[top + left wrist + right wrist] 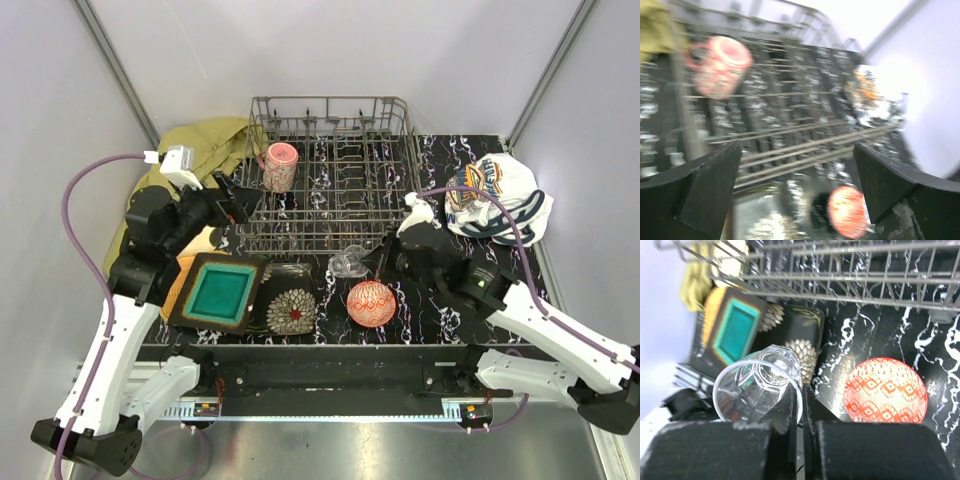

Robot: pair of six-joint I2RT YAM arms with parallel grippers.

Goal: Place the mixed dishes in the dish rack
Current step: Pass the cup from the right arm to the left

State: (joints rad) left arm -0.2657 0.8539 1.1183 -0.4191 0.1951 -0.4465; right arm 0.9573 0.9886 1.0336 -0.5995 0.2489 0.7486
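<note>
Pinches glass (757, 385) by the rim in closed right gripper (802, 407), tipped sideways just short of rack (840, 280). Calls for lifting forward over its near side. Leaves left gripper (796, 155) open, empty, farther off

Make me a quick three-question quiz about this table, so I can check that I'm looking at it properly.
1. True or false: the pink cup is already standing inside the dish rack.
2. What is the right gripper shut on? A. the red bowl. B. the clear glass. C. the teal plate.
3. Which gripper stands wide open with nothing between its fingers?

Key: 1 true. 2 B, it pinches the glass by its rim. 3 the left gripper.
</note>
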